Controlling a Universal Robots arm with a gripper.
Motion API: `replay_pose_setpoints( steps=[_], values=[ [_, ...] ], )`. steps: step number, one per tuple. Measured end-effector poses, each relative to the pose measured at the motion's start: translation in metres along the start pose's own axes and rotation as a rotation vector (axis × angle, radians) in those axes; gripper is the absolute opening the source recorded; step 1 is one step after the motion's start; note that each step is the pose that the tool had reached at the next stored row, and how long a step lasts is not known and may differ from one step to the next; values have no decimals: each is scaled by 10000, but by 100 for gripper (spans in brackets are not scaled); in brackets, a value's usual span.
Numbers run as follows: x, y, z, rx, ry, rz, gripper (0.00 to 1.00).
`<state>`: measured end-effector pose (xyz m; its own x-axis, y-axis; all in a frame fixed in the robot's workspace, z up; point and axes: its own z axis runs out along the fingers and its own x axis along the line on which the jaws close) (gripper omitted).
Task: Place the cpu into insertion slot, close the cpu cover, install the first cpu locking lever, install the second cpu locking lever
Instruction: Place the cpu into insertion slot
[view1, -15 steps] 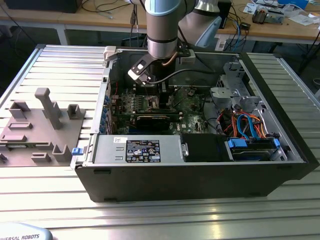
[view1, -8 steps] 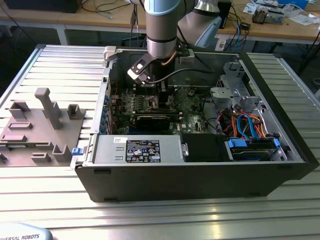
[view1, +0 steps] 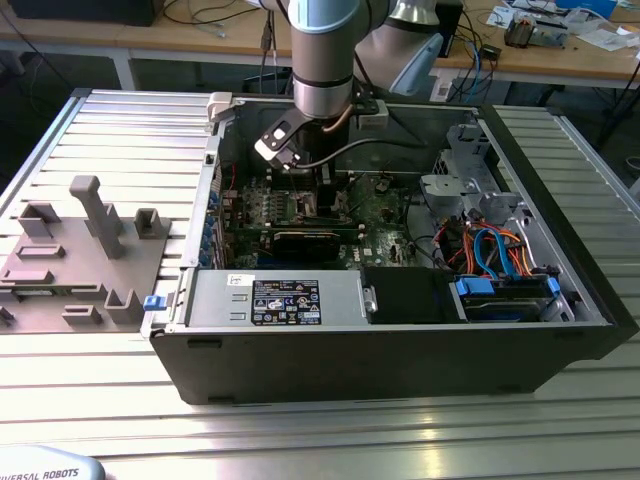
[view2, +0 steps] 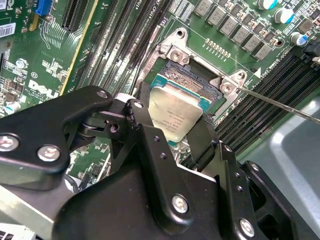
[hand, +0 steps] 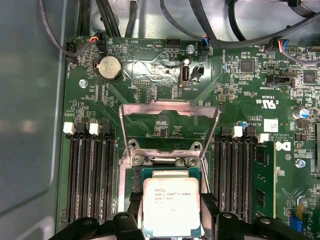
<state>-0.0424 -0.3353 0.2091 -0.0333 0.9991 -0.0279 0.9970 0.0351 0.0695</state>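
The arm reaches straight down into the open computer case (view1: 400, 360) that lies on the bench (view1: 320, 430), and the relation that matters is vertical: the insertion slot (hand: 167, 171) lies directly beneath the hand (view2: 172, 120), not off to any side. The hand is closed on the cpu (view2: 177, 107), with a black finger (view2: 139, 112) pressed against one edge and its partner against the opposite edge, metal top facing up. In both wrist views the chip's sides run parallel to the socket's silvery rim, so it looks squared up rather than twisted. It covers most of the socket, leaving a strip of the dark contact field bare on the hinge side. I cannot tell whether the chip already rests on the contacts or hangs just above them. In the first wrist view the cpu cover (hand: 170, 107) is swung open beyond the hinge screws, its window showing green board, well clear of the fingers. A thin steel rod (view2: 280, 104), probably a locking lever, angles away from one socket corner, apart from the hand.
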Motion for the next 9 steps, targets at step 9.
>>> replay_pose_setpoints(
  steps=[9],
  values=[
    [0,-3,16,-1,0,1,54]
  ],
)
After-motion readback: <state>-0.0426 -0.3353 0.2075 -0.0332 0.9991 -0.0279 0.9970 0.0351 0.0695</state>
